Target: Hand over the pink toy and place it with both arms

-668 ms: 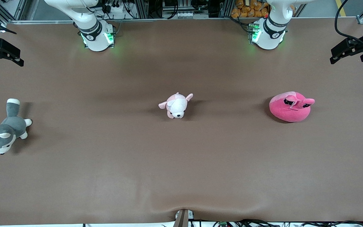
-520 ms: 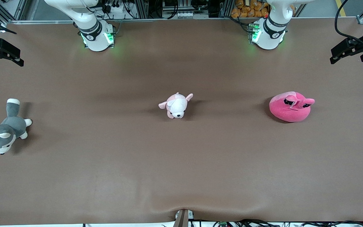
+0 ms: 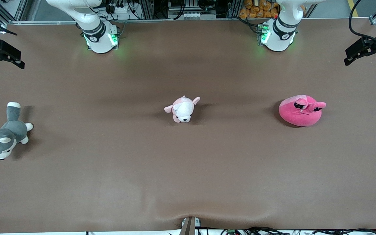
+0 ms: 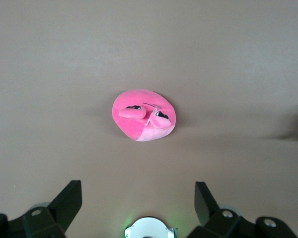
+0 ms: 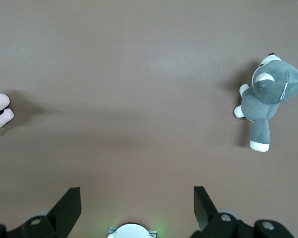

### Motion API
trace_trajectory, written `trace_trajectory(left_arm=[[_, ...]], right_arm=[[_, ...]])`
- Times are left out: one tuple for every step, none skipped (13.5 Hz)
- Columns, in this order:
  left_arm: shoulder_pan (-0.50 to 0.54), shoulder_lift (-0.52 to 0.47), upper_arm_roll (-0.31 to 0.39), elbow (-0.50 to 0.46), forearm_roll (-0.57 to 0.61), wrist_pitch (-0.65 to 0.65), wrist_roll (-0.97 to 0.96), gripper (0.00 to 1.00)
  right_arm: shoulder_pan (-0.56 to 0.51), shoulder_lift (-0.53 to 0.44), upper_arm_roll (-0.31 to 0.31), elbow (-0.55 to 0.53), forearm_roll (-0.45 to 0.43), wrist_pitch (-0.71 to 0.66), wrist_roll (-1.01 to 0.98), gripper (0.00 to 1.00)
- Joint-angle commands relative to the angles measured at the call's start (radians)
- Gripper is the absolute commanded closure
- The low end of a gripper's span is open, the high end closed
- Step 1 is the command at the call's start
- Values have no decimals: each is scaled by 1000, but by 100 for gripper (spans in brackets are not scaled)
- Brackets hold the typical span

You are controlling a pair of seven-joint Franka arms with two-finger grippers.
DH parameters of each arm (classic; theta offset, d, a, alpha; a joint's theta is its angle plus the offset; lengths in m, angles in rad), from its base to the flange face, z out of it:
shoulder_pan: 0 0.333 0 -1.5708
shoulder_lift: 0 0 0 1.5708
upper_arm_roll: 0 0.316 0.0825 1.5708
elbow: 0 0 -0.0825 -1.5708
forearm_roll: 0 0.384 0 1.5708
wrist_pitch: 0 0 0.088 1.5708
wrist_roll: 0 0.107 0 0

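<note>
Brown cloth covers the table I'm working over. My left claw hangs high with fingers spread and empty over its end of the table, the pink toy lying on the cloth below it. My right claw, also spread and empty, waits over its own end, the grey husky below, the pale puppy mid-table.

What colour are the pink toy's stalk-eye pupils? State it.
Black, half-lidded, on the hot-pink pink toy; clearest in the front view.
</note>
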Motion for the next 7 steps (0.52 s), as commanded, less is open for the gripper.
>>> trace_trajectory(left_arm=[[6, 24, 0, 30, 7, -32, 19, 0], [6, 24, 2, 30, 5, -42, 19, 0], [6, 24, 2, 28, 5, -43, 19, 0], [4, 21, 2, 21, 2, -43, 8, 0], [6, 17, 2, 7, -13, -43, 4, 0], [13, 15, 2, 2, -36, -43, -1, 0], [35, 15, 3, -1, -57, -43, -12, 0]], right_arm=[[-13, 10, 10, 22, -7, -15, -12, 0], [-13, 10, 10, 22, -7, -15, -12, 0], [-13, 10, 10, 22, -7, -15, -12, 0], [-13, 10, 10, 22, -7, -15, -12, 0], [-13, 10, 10, 22, -7, -15, -12, 0], [-13, 10, 10, 22, -7, -15, -12, 0], [-13, 10, 10, 22, -7, -15, -12, 0]])
